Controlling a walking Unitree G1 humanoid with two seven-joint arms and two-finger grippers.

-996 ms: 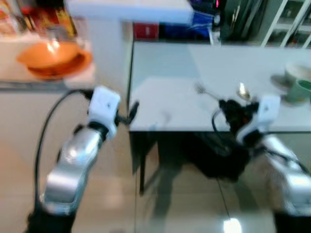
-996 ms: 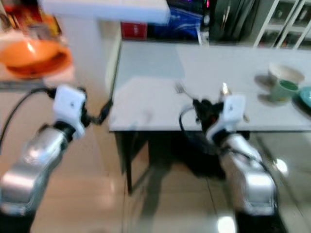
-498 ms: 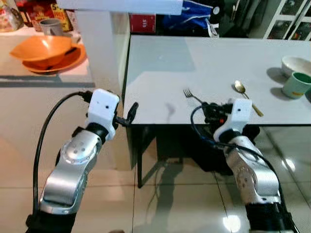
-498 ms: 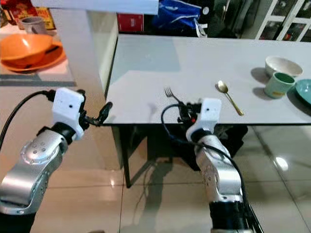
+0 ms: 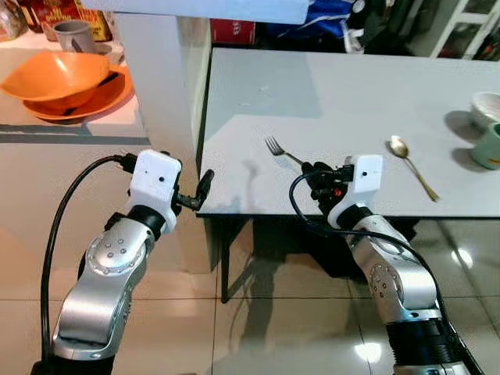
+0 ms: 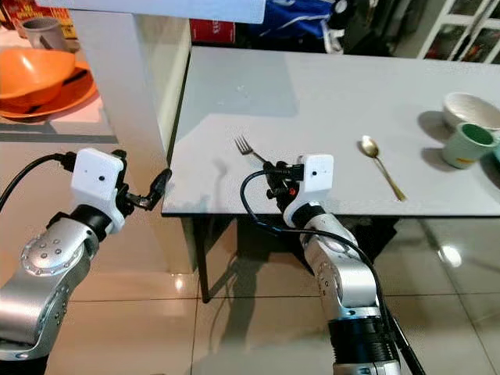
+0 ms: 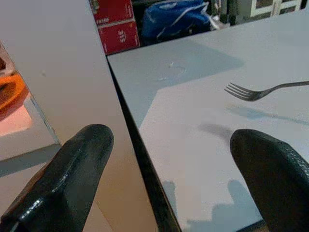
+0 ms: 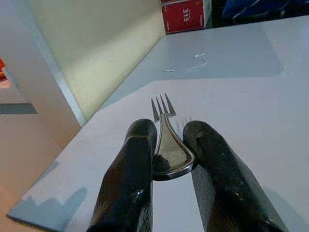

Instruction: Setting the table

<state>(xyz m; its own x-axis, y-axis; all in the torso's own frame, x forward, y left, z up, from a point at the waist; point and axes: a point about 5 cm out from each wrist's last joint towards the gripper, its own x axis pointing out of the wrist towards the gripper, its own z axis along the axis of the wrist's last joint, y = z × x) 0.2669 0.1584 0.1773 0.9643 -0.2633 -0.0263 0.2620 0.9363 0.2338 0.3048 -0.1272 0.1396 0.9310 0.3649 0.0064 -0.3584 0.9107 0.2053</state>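
My right gripper (image 5: 315,176) is shut on a silver fork (image 5: 280,151), held well above the grey table (image 5: 336,101) near its front edge, tines pointing away and to the left. In the right wrist view the fork (image 8: 164,126) sits clamped between the two black fingers (image 8: 133,169). A gold spoon (image 5: 410,162) lies on the table to the right of the gripper. My left gripper (image 5: 201,190) hovers open at the table's front left corner, holding nothing; its fingers (image 7: 77,164) frame that corner in the left wrist view.
A white bowl (image 6: 471,105) and a green cup (image 6: 464,145) stand at the table's right end. Stacked orange bowls (image 5: 66,82) and a grey mug (image 5: 76,35) rest on a counter to the left, past a white pillar (image 5: 160,70). Glossy tiled floor (image 5: 258,328) lies below.
The camera has shifted and sharpened. My right gripper, with the fork, has moved left along the table's front edge, away from the spoon. The left arm has dropped slightly.
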